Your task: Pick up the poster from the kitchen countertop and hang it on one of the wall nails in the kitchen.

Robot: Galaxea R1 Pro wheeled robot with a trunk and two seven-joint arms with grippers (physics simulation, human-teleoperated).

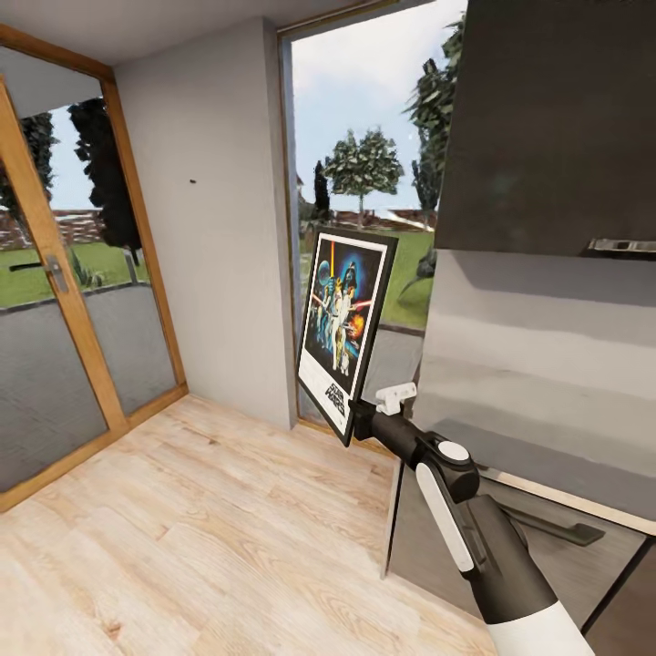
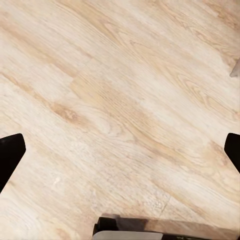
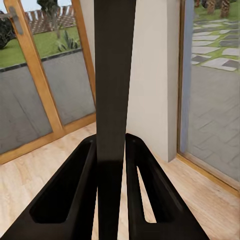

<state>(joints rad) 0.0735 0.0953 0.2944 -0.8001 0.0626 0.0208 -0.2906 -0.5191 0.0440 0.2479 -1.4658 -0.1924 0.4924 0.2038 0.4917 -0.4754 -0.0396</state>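
While pinched at its bottom corner by right fingers, poster tilts, well right of nail; could slip, swing, miss. Left fingers spread open.

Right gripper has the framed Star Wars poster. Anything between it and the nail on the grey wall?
Nothing visible. The black-framed Star Wars poster is held upright at its lower edge by the right gripper, in front of the window. The tiny dark wall nail sits higher up on the plain light grey wall; only open air lies between them.
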